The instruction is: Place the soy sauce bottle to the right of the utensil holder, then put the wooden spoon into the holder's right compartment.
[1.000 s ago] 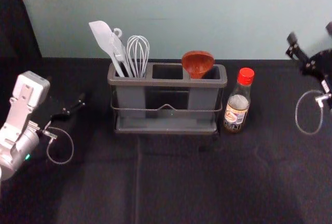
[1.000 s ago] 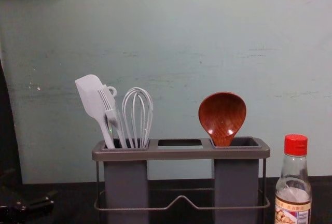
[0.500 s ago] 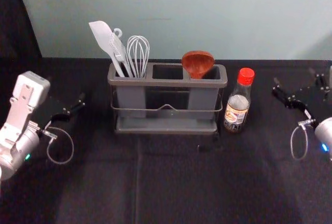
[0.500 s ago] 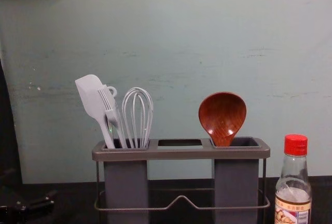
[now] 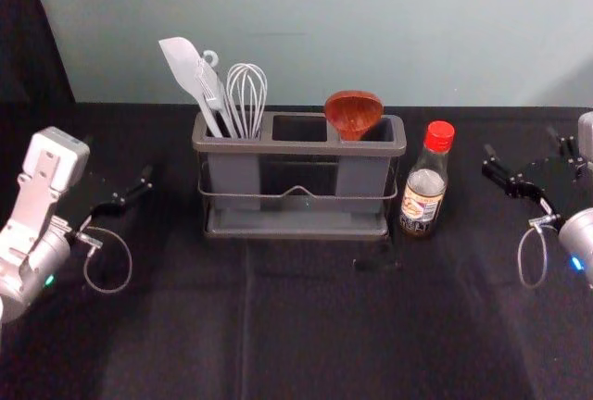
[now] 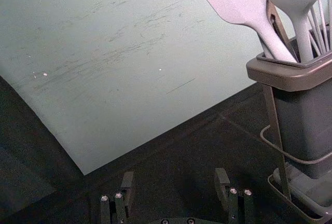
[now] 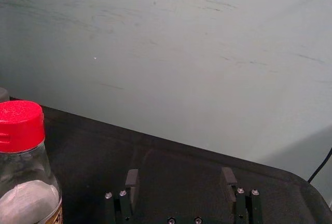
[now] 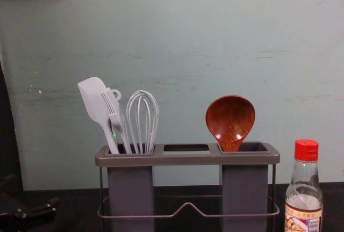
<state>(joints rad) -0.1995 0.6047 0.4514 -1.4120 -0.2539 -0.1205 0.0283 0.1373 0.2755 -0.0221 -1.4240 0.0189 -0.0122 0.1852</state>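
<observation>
The dark grey plastic utensil holder with a wire frame [image 5: 296, 148] is cut off below in the chest view. The right gripper [image 5: 521, 143], its arm cropped by the head view's edge, is held right of the bottle, jaws apart; since the earlier frames it has been brought nearer the holder. The left gripper [image 5: 118, 158] is parked left of the holder, jaws apart. The clear glass soy sauce bottle with a red cap [image 5: 423, 200] is stood upright just right of the holder, between it and the right gripper. The reddish-brown wooden spoon [image 5: 353, 113] is seated in the right compartment, handle hidden. A white spatula [image 5: 182, 63], brush [image 8: 114, 115] and whisk [image 5: 246, 68] are kept in the left compartment.
</observation>
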